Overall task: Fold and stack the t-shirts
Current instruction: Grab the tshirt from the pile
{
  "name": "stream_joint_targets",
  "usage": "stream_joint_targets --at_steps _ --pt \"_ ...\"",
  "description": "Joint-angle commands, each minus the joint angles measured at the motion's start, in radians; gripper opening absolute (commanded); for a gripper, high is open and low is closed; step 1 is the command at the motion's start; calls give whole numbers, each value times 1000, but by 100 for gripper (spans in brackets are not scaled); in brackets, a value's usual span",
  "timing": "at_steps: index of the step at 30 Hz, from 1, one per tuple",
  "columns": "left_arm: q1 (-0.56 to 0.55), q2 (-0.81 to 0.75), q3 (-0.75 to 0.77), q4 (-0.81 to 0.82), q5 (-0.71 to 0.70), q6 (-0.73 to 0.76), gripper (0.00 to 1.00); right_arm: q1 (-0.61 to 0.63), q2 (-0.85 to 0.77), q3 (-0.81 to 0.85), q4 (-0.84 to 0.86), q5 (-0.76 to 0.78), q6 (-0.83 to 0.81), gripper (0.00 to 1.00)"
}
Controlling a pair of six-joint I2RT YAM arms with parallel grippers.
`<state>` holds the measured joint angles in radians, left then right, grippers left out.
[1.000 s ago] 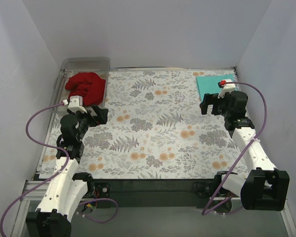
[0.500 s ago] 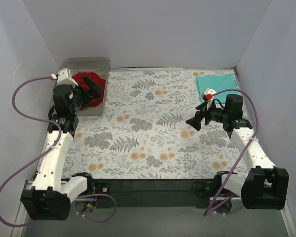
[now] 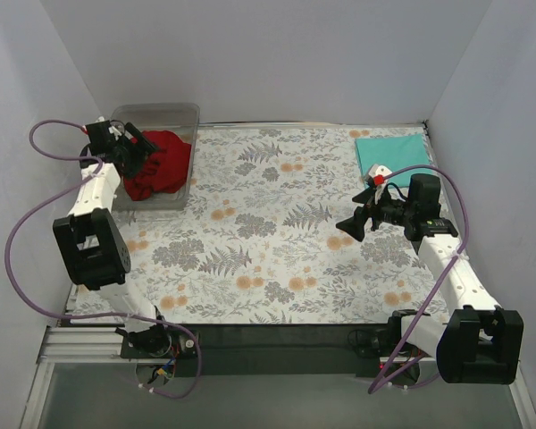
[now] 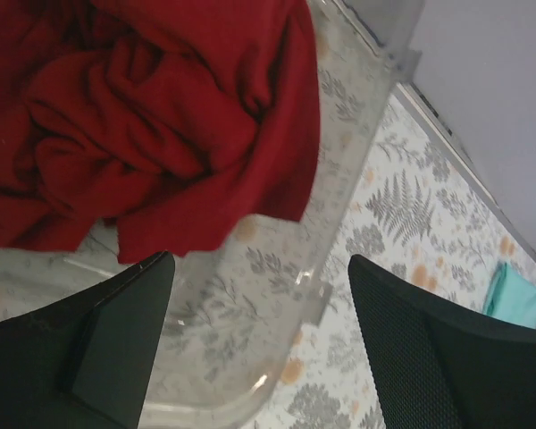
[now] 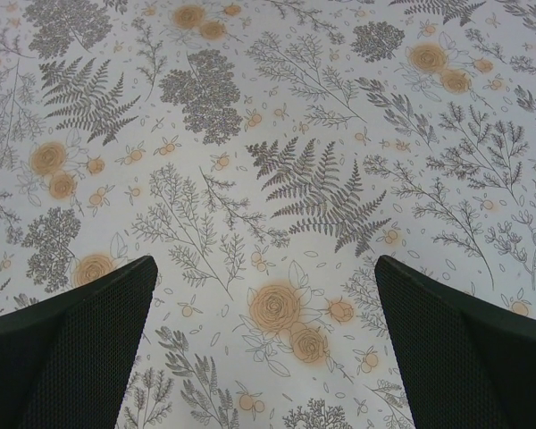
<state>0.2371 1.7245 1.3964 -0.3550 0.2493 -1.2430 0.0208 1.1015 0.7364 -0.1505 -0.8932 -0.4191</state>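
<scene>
Two shirts lie well apart on the counter. The red shirt [image 3: 156, 165] is crumpled in a heap inside the clear tray [image 3: 156, 113] at the far left corner. The teal shirt [image 3: 393, 150] lies flat as a neat rectangle at the far right corner of the floral mat [image 3: 268, 259].

The left end effector [image 3: 132, 147] hangs over the tray's left side, at the edge of the red heap. It is released, fingers spread and nothing between them. In the left wrist view the red cloth sits just beyond the fingertips, and the tray's clear wall and floor show through the gap. Whether a finger touches the cloth cannot be told.

The right end effector [image 3: 348, 223] hovers over the right half of the mat, nearer the arms than the teal shirt and apart from it, pointing toward the middle. It too is released, spread wide, with only printed ferns and orange flowers showing between its fingers.
</scene>
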Motion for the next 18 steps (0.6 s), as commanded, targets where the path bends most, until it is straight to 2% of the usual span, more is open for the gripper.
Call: stream_joint_targets --at_steps 1,7,15,18 --pt "25 64 117 -4 -46 -24 72 -2 -9 4 2 -21 -9 98" --pt "54 203 236 25 -172 -42 68 -2 0 8 -3 -24 -12 98" --pt "54 392 391 13 -188 -38 67 -4 3 12 -12 -15 -21 98" --pt "54 455 449 17 -145 -38 57 -5 8 14 -17 -13 -24 98"
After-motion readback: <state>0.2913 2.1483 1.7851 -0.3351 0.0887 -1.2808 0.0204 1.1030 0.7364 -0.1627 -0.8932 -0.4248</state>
